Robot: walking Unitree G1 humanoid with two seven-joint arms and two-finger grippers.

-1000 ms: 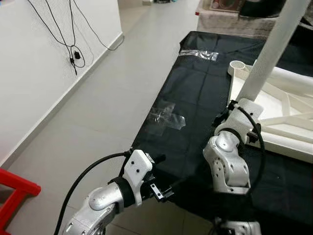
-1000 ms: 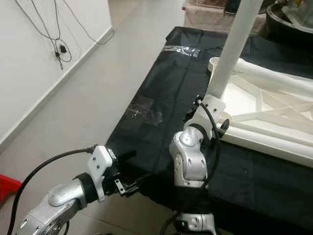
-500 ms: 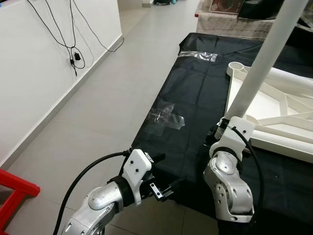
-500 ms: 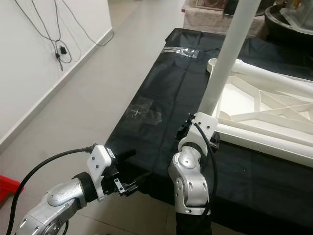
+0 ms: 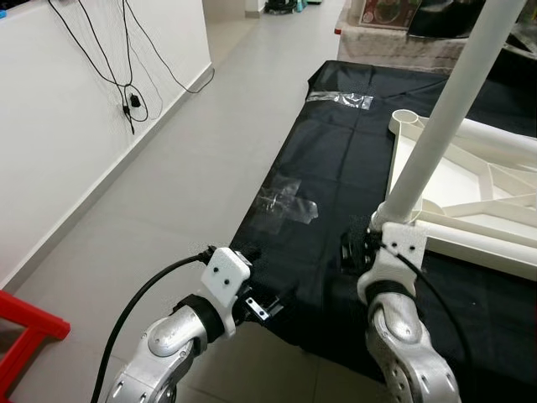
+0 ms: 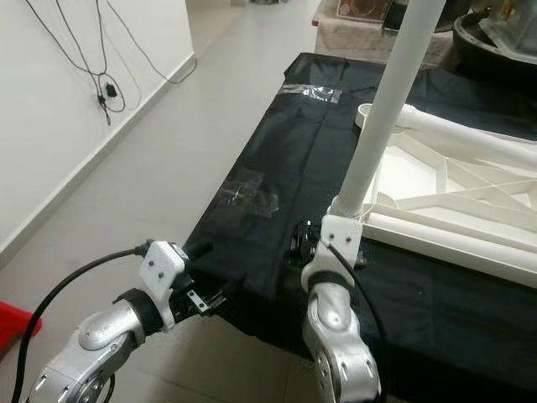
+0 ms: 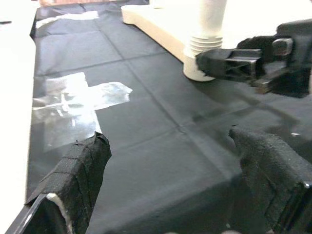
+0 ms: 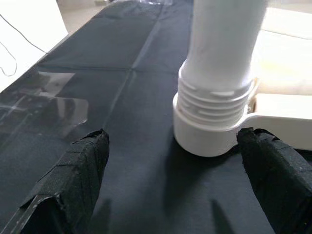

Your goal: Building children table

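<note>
While our left gripper (image 5: 267,304) hangs at the near edge of the black sheet (image 5: 336,159), its taped fingers (image 7: 73,183) stand wide apart over bare cloth, holding nothing. To the right, our right gripper (image 5: 357,248) sits low on the sheet beside the near corner of the white table frame (image 5: 470,227); its fingers (image 8: 73,180) are spread wide on either side of the white table leg (image 5: 440,117) without touching it. That leg stands upright with its threaded end seated in the round corner socket (image 8: 209,136) of the frame, which lies flat on the right part of the sheet. Left of the leg and slightly farther, we see a crumpled patch of clear tape (image 5: 285,201) stuck to the sheet. A second strip of clear tape (image 5: 340,98) lies at the far end, close to the frame's far corner socket (image 5: 407,120). Along the left wall, black cables (image 5: 126,75) hang down; a red object (image 5: 25,332) shows at the near left on the grey floor (image 5: 193,168).
</note>
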